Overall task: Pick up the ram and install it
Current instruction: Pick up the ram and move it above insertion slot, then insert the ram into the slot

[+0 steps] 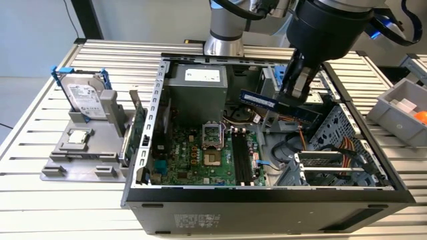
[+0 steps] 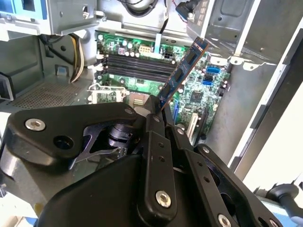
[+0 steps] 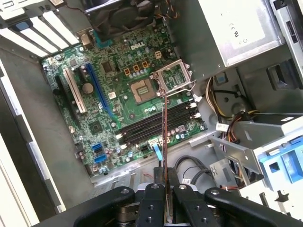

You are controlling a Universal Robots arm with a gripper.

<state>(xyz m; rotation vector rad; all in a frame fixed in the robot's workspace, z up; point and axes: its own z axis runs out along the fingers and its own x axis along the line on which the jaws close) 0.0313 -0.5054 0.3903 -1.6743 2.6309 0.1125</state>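
- Your gripper (image 1: pixel 293 97) is clamped shut on the middle of the ram (image 1: pixel 259 100).
- You hold the ram above the motherboard (image 1: pixel 200 155), apart from its slots (image 3: pixel 156 120).

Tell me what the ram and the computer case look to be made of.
The ram: rigid circuit board, blue coated face with dark chips, probably fibreglass laminate. The computer case: bare grey sheet metal, likely steel, judging by its folded, perforated walls and dull sheen.
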